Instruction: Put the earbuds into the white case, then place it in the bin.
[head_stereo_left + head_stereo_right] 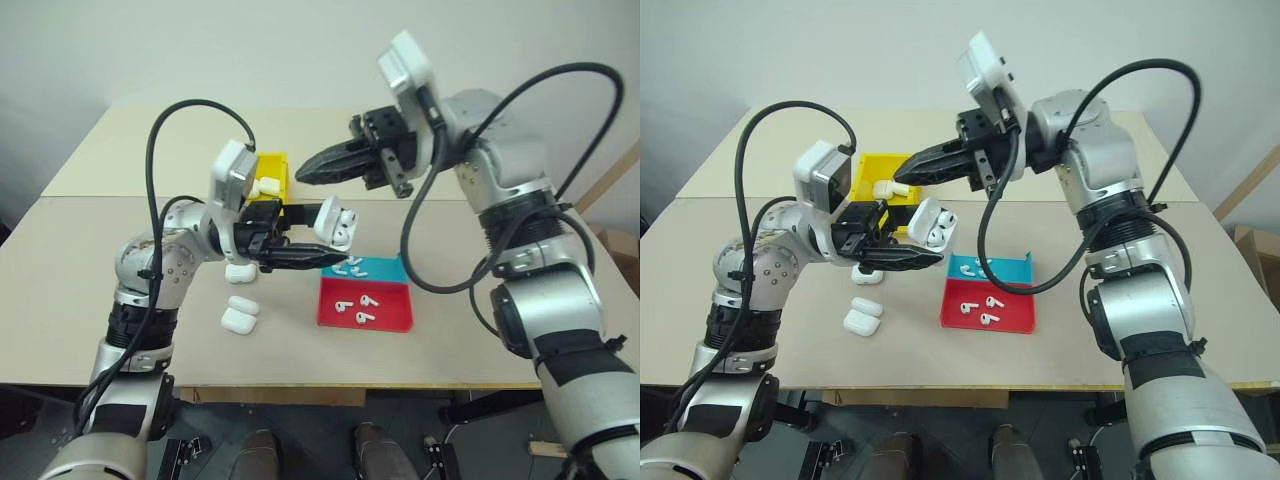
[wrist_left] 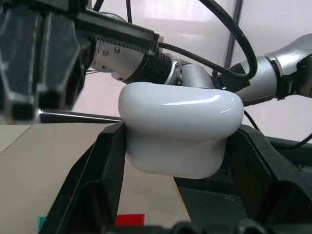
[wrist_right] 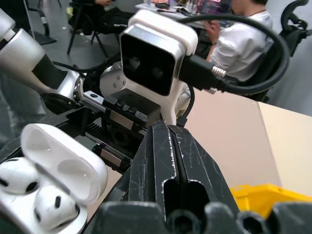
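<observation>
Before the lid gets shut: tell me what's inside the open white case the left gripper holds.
Two small white earbuds sit in the glossy white hinged case, clamped by the left gripper. Their stems are hidden inside it.

I see beige table (image 1: 90,300) (two panels, seam across). On it: yellow bin (image 1: 872,175) at back, red-and-blue tray (image 1: 385,312) in middle with loose earbuds (image 1: 361,308) in it, three closed white cases (image 1: 240,313) near tray's left side.
</observation>
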### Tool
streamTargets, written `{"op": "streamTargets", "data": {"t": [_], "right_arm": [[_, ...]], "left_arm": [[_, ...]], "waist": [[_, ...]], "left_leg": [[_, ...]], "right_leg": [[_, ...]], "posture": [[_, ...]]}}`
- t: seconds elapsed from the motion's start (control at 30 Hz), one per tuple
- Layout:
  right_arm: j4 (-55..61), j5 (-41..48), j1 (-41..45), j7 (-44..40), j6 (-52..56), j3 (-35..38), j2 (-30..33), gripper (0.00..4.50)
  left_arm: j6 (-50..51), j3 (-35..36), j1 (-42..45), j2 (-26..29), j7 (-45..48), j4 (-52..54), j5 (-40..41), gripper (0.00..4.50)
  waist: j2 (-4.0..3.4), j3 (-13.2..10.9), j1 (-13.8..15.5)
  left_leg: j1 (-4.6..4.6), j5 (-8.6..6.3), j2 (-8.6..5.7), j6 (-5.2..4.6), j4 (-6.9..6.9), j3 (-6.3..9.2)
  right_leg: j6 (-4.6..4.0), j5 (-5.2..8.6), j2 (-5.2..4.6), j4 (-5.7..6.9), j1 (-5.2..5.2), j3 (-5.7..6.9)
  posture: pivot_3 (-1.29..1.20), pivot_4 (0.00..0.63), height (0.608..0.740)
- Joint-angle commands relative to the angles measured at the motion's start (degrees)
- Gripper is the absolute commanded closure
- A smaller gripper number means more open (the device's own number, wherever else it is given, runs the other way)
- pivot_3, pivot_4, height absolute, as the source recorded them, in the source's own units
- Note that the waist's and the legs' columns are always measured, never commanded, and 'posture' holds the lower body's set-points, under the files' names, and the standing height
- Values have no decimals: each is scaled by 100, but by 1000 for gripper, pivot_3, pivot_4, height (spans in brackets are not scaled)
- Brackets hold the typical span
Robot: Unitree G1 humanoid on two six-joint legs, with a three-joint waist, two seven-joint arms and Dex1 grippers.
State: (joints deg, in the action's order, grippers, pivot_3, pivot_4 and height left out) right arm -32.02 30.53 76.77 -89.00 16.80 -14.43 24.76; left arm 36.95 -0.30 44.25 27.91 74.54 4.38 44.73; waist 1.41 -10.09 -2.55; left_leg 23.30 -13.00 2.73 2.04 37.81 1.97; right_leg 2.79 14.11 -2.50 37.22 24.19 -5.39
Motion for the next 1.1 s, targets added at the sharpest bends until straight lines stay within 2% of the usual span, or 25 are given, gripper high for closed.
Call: {"op": "streamTargets", "data": {"t": [0.03, 0.37, 0.63, 0.77, 0.87, 0.97, 1.1], "right_arm": [[283, 637, 161, -350, -83, -214, 261, 4489], [899, 1918, 3, -350, -47, -1122, 1036, 4489], [1253, 2138, -59, -350, -371, -1876, 1790, 4489], [1217, 2137, -103, -350, -495, -1979, 2025, 4489], [1187, 2153, -220, -350, -537, -1690, 2100, 4489], [1164, 2221, -402, -350, -244, -720, 2032, 4489], [2002, 2228, -1063, 542, 270, 374, 2282, 4489]], "left_arm": [[255, 61, 19, 116, -329, 493, 120, 1697], [454, 178, -134, 263, -572, 767, 228, 1697], [395, 244, -139, 264, -606, 739, 251, 1697], [347, 281, -196, 243, -624, 739, 259, 1697], [329, 344, -256, 226, -677, 757, 293, 1697], [324, 439, -360, 248, -741, 793, 314, 1697], [255, 617, -494, 314, -916, 777, 293, 1697]], "waist": [[-1, -2, 6], [-8, -5, -18], [-8, -7, -6], [-10, -8, -10], [-9, -8, -9], [-8, -10, 2], [-9, -10, 32]], "left_leg": [[0, 0, 0, 0, 0, 0], [-6, 0, 0, 0, 0, 0], [-2, 0, 0, 0, 0, 0], [-4, 0, 0, 0, 0, -1], [-2, 0, 0, 0, 0, -1], [-1, 0, 0, 0, 1, 0], [1, 0, 0, 0, 1, 2]], "right_leg": [[0, 0, 0, 0, 0, 0], [-1, -1, 1, 3, 0, -1], [-1, -1, 1, -2, 1, 0], [-1, -1, 1, -1, 0, -2], [-1, -1, 1, -3, 0, -2], [-1, -1, 1, -3, 1, -1], [-1, -1, 0, -4, 0, 0]], "posture": [[0, 150, 740], [0, 150, 740], [0, 150, 740], [0, 150, 740], [0, 150, 740], [0, 150, 740], [0, 150, 740]]}}
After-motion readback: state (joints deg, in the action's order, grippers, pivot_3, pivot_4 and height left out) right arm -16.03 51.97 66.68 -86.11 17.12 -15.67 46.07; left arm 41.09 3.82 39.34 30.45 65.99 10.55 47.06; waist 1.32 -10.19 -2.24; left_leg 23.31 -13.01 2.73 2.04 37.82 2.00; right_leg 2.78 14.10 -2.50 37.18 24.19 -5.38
